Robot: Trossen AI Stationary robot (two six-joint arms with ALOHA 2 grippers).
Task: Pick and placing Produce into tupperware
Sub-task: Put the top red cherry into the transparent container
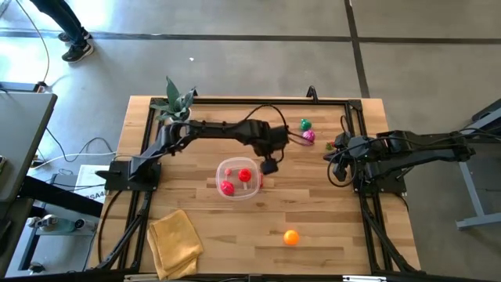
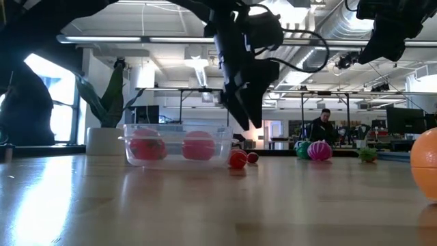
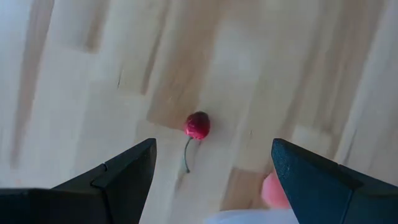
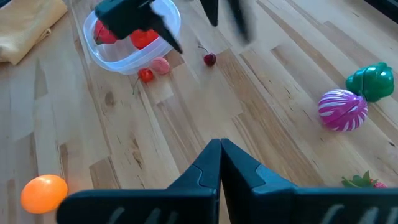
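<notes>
Left gripper above loose cherry, beside loaded tub.

Tupperware (image 1: 235,188) sits mid-table holding two red produce pieces (image 1: 244,175) and a small pink one. Left gripper (image 1: 268,165) hovers just right of its rim, fingers spread wide and empty, over a cherry (image 3: 198,125). Orange fruit (image 1: 291,236) lies nearer the front edge. Right gripper (image 4: 220,155), fingers pressed together, waits at the right side.

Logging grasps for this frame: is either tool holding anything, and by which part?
Nothing is held. The left tool hangs open above a cherry on the table; the right tool is shut, empty.
</notes>
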